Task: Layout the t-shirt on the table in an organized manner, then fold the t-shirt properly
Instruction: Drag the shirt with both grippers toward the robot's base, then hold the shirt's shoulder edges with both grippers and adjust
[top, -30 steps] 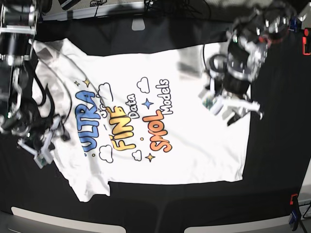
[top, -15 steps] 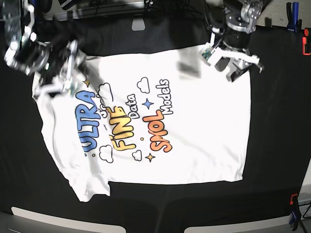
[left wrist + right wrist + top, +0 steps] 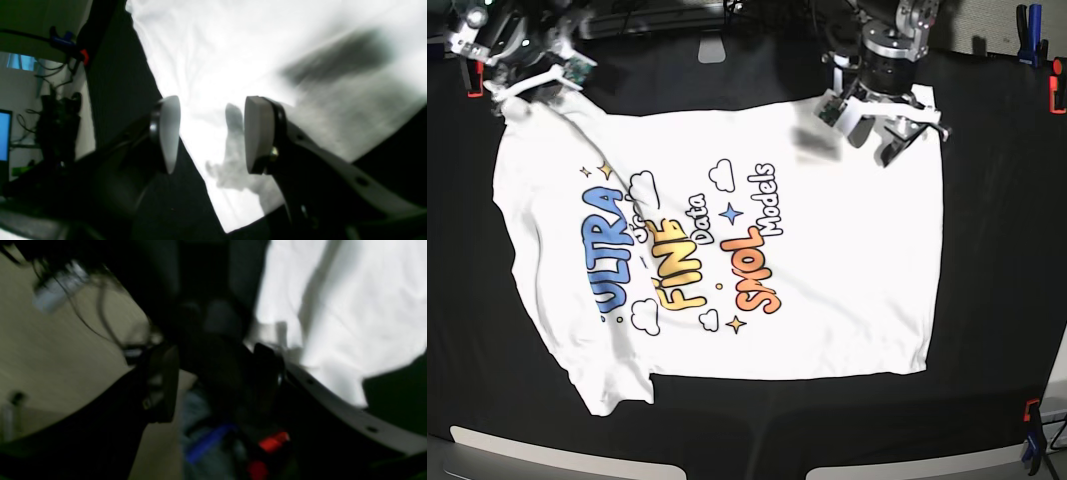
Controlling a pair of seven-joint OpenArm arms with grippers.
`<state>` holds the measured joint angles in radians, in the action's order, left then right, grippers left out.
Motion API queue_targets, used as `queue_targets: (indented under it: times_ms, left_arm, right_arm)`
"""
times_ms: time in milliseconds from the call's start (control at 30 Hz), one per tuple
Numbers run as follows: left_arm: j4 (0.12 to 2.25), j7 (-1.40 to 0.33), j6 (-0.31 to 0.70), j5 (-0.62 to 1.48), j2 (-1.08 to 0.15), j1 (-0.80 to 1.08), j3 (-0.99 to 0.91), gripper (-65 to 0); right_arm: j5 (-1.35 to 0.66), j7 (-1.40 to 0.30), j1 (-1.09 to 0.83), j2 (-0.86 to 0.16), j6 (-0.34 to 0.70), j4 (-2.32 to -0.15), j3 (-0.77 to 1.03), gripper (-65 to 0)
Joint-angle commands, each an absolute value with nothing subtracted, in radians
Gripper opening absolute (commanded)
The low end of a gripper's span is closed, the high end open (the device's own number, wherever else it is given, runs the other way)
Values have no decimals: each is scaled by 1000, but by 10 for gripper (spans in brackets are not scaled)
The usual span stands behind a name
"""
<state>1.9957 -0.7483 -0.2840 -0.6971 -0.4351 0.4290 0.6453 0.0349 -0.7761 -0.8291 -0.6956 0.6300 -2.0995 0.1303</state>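
The t-shirt [image 3: 727, 250] lies spread print-up on the desk [image 3: 997, 300]; folding remains, both arms' jaws apart, empty.

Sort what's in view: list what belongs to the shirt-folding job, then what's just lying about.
Belongs to the job:
t-shirt, spread print-side up
table under black cloth
left gripper, open
right gripper, open

Just lying about:
blue clamp at the table's near corner
red clamp at the table's edge
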Motion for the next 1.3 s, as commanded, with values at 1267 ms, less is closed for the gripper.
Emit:
queue_targets:
  times_ms: [1267]
  left_arm:
    - [2016, -733, -311, -717, -427, 429, 642, -366]
  right_arm:
    - [692, -513, -828, -997, 51, -1945, -393, -308]
